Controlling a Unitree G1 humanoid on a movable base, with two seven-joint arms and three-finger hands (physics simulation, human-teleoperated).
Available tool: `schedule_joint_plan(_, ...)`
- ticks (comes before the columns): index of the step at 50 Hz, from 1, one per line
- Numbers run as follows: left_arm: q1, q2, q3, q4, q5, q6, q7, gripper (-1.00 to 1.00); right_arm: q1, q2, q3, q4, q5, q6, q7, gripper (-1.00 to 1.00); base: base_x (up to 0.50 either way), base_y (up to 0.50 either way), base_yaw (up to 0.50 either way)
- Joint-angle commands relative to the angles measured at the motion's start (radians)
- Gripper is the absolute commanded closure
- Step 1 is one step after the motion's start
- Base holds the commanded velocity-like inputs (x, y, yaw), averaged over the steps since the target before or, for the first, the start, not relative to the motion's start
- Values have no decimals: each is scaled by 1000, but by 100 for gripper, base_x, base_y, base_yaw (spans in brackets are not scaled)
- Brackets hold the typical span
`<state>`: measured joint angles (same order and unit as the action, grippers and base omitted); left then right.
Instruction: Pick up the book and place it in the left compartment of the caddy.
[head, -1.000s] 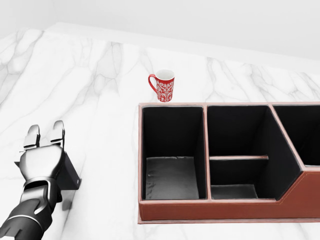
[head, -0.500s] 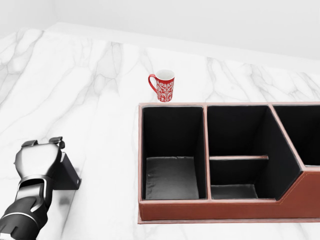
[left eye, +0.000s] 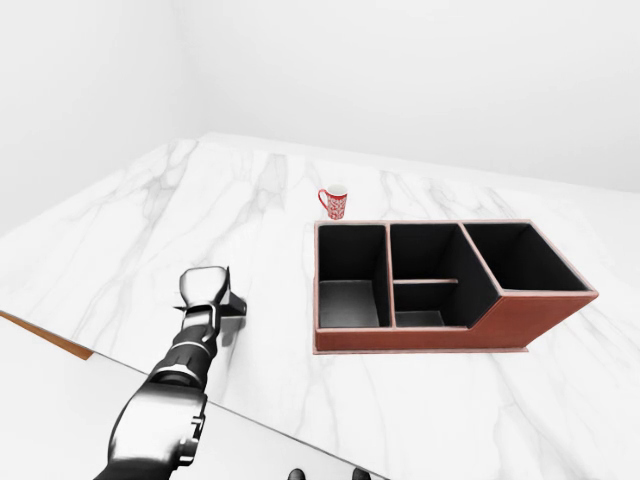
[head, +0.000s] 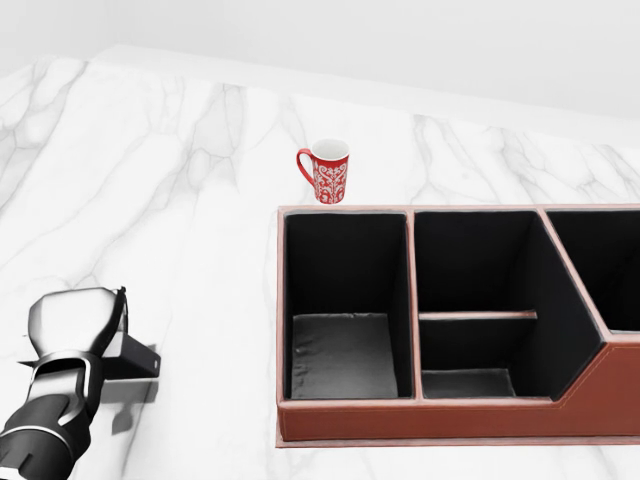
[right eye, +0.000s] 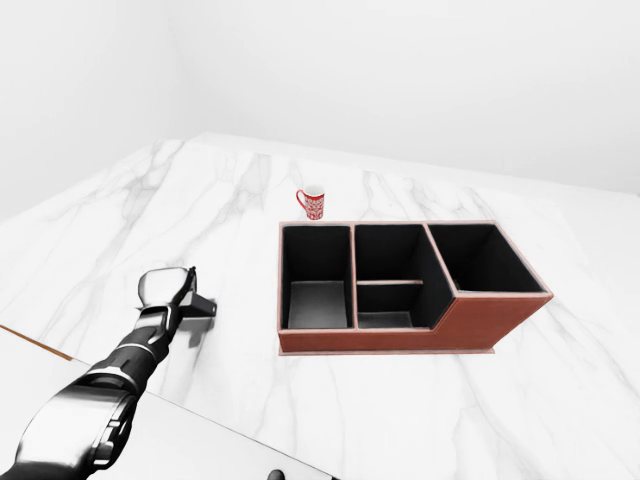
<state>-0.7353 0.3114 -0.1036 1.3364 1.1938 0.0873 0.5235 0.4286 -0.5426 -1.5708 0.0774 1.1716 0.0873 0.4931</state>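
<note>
The book (head: 136, 358) is a thin dark slab at the lower left of the head view, mostly hidden under my left hand (head: 105, 318). The hand's fingers curl over the book's edge, shut on it. The book seems to sit slightly off the marble, with a shadow under it. To the right stands the red-brown caddy (head: 420, 420) with black insides. Its left compartment (head: 340, 355) has a dark grey floor and holds nothing. My right hand does not show.
A red-and-white patterned mug (head: 328, 171) stands just above the caddy's top left corner. The white marble counter (left eye: 250, 190) stretches left and up. Its near edge (left eye: 60, 343) runs diagonally at the lower left of the left-eye view.
The left hand's fingers, stretched out over the book a second ago, have curled down and closed on it. The book has tipped from slanted to nearly level.
</note>
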Motion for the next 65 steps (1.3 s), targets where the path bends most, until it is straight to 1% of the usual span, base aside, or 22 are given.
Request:
schedule_joint_plan(1,13,-22,41,4,-24,0,0,100,0,0,0,-1,0,0,1,-100,0,0,0)
schedule_joint_plan(2,15,-23,39,-2,-26,0,0,100,-2,0,0,0,-2,0,1,-100,0,0,0)
schedule_joint_plan(5,13,-18,66,-34,-73,0,0,100,0,2,0,-7,1,0,0,-100,0,0,0)
schedule_joint_plan(9,20,-15,59,-63,-93,0,0,100,0,1,0,-2,-1,0,1,-100,0,0,0)
schedule_joint_plan(14,48,-16,53,-149,-98,0,0,100,0,5,0,-7,0,0,2,-100,0,0,0)
schedule_joint_plan(15,71,-16,49,-211,-93,0,0,100,4,3,0,-9,5,0,-2,-100,0,0,0)
schedule_joint_plan(17,84,-19,46,-239,-80,0,0,100,8,1,0,-12,9,0,-5,-100,0,0,0)
schedule_joint_plan(20,159,-29,48,-428,-45,0,0,100,7,1,0,-11,8,0,-3,-100,0,0,0)
schedule_joint_plan(24,231,-42,74,-605,-15,0,0,100,2,2,0,-1,0,0,7,-100,0,0,0)
schedule_joint_plan(27,287,-51,97,-738,-24,0,0,100,7,1,0,-6,6,0,4,-100,0,0,0)
schedule_joint_plan(31,363,-67,122,-940,-4,0,0,100,6,3,0,-13,5,0,3,-100,0,0,0)
schedule_joint_plan(36,391,-88,136,-1034,24,0,0,100,1,1,0,-9,1,0,4,-100,0,0,0)
schedule_joint_plan(39,427,-107,137,-1145,51,0,0,100,0,2,0,-9,0,0,5,-100,0,0,0)
schedule_joint_plan(45,450,-129,145,-1242,64,0,0,100,1,3,0,-16,4,0,0,-100,0,0,0)
schedule_joint_plan(48,478,-146,142,-1338,77,0,0,100,1,2,0,-13,3,0,3,-100,0,0,0)
schedule_joint_plan(55,526,-177,136,-1494,112,0,0,100,5,3,0,-19,9,0,1,-100,0,0,0)
schedule_joint_plan(56,536,-181,140,-1526,88,0,0,100,4,4,0,-17,7,0,3,-100,0,0,0)
schedule_joint_plan(58,551,-189,139,-1578,108,0,0,100,0,6,0,-12,1,0,9,-100,0,0,0)
schedule_joint_plan(60,563,-196,141,-1627,90,0,0,100,-1,7,0,-12,2,0,11,-100,0,0,0)
schedule_joint_plan(62,573,-205,138,-1673,109,0,0,100,2,8,0,-18,6,0,7,-100,0,0,0)
schedule_joint_plan(63,585,-213,128,-1727,118,0,0,100,5,7,0,-19,9,0,6,-100,0,0,0)
schedule_joint_plan(65,589,-220,125,-1744,127,0,0,100,4,7,0,-18,8,0,7,-100,0,0,0)
